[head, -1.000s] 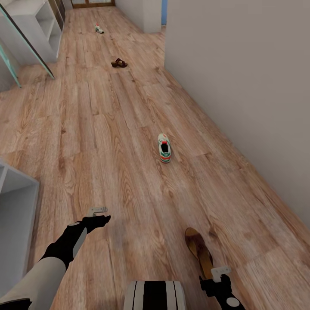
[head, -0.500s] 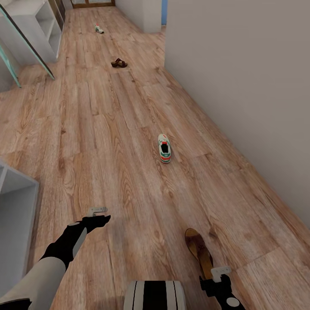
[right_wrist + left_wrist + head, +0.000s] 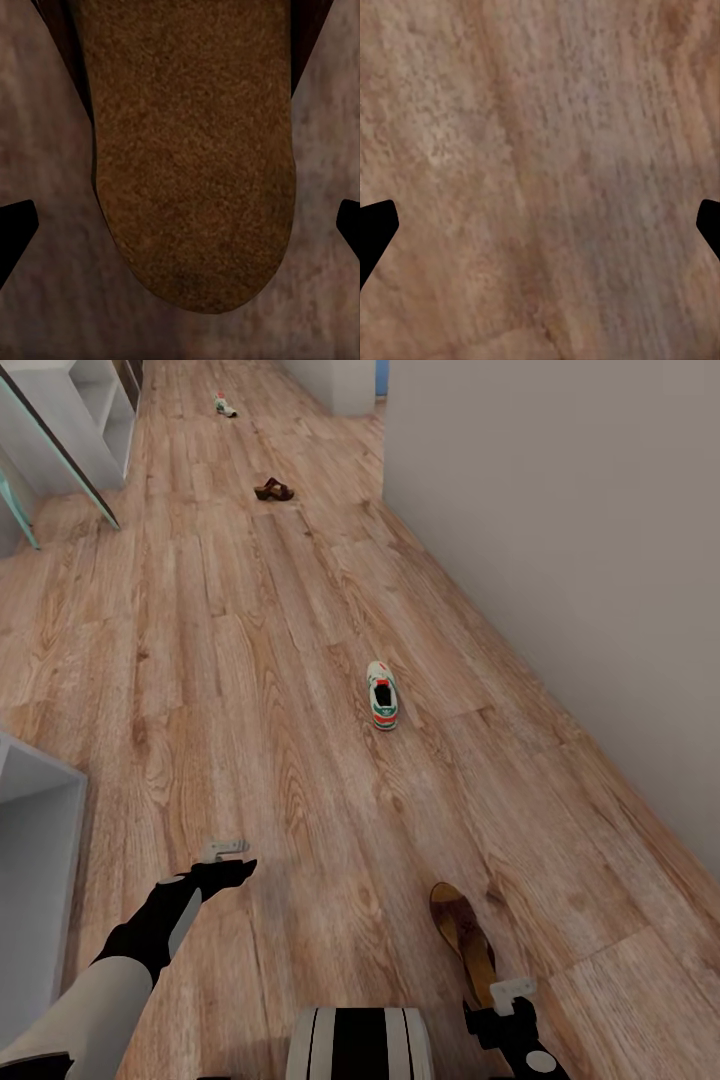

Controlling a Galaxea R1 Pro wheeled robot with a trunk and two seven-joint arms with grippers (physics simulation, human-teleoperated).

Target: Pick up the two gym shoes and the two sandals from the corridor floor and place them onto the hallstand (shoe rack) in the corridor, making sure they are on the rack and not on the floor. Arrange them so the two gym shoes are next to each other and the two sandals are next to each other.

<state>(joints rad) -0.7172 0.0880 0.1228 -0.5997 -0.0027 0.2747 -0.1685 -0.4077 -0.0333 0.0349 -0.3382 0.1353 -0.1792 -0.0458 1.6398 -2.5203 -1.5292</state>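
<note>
One gym shoe (image 3: 381,697), white with green and orange-red, lies mid-corridor on the wood-plank corridor floor (image 3: 250,690). The second gym shoe (image 3: 224,405) lies far down the corridor, with a brown sandal (image 3: 272,489) somewhat nearer. The other sandal (image 3: 462,938) lies close in front of me; its tan insole (image 3: 191,150) is right under my right gripper (image 3: 512,992), which hovers open above one rounded end. My left gripper (image 3: 235,858) is open over bare planks (image 3: 540,150), holding nothing. A pale shelf unit (image 3: 70,410) with a teal bar (image 3: 18,510) stands far left.
A grey open-fronted cabinet (image 3: 35,860) juts in at the lower left, close to my left arm. A long plain wall (image 3: 560,510) runs along the right side of the corridor. Wide floor lies between the cabinet and that wall.
The whole head picture has shifted slightly, with the far shoes sliding up the frame, so the camera moved. Both arms keep their pose and the shoes lie where they were.
</note>
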